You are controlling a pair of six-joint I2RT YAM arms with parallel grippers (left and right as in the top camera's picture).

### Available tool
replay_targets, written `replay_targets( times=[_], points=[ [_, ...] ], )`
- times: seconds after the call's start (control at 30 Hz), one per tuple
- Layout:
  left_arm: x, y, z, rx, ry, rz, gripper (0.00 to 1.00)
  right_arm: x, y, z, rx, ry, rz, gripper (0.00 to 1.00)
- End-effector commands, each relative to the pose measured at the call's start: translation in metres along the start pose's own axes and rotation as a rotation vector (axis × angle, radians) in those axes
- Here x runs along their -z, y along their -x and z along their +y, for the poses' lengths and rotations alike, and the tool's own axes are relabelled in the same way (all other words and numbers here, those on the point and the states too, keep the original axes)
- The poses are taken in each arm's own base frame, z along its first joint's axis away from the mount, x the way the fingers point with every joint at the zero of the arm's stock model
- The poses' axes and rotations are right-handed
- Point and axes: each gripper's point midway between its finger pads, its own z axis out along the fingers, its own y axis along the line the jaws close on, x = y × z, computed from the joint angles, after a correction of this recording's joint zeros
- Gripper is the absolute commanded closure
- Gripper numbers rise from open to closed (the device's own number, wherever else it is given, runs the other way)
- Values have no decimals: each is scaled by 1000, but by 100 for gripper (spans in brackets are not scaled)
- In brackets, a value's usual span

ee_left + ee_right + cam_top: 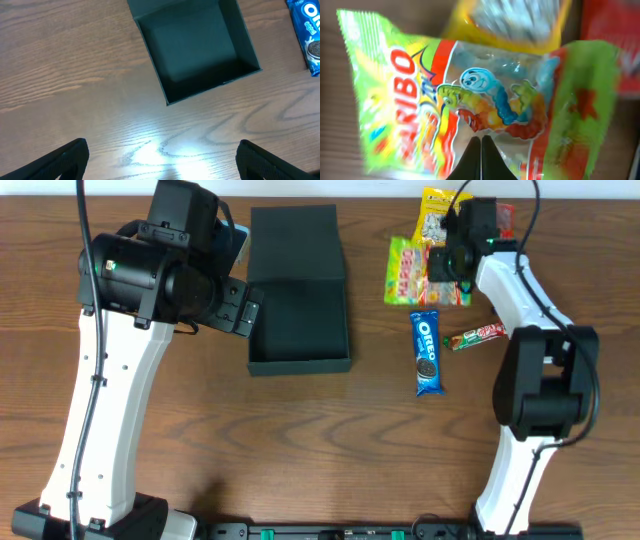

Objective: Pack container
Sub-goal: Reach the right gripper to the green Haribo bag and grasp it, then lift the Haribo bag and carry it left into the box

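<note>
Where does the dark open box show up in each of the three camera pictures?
Overhead: the box sits top centre, left of the snacks.
Left wrist: the box fills the top middle, open and empty.
Right wrist: not in it; a Haribo bag fills the picture.
Shared landmark: the blue Oreo packet, right of the box overhead and at the left wrist's top right corner.

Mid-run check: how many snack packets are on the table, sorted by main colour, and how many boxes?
Green Haribo bag: 1
Yellow packet: 1
Blue Oreo pack: 1
Red packet, partly hidden: 1
Red-and-green stick pack: 1
Dark container: 1
Total: 6
</note>
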Motion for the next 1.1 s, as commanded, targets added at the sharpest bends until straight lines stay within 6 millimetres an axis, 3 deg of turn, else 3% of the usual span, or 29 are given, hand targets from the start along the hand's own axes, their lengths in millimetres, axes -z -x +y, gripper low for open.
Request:
replay_targets(
  times=[0.0, 0.2, 0.33, 0.37, 0.4, 0.43, 0.5, 0.8, 1.07],
  points=[
    [4, -2, 2, -17, 10, -8, 5, 60, 49, 39, 113, 99, -160, 99],
    [4, -2, 2, -17, 10, -8, 5, 90, 55, 85, 237, 241, -208, 99],
    [4, -2, 2, -18, 10, -8, 5, 84, 51, 85, 221, 211, -191, 99],
    [4, -2, 2, -17, 10, -8, 5, 79, 49, 81, 216, 188, -176, 78],
    [4, -2, 2, -17, 10, -8, 5, 70, 44, 78, 217, 173, -155, 42],
    [4, -2, 2, -17, 10, -8, 5, 63, 39, 77, 220, 173, -136, 25],
    [4, -2, 2, -17, 10, -8, 5, 44, 26, 75, 214, 169, -86, 1],
    [4, -2, 2, -17, 10, -8, 5, -31, -8, 50, 111, 37, 24, 1],
    [4, -2, 2, -17, 10, -8, 5, -82, -43, 32, 79, -23, 107, 1]
  ],
)
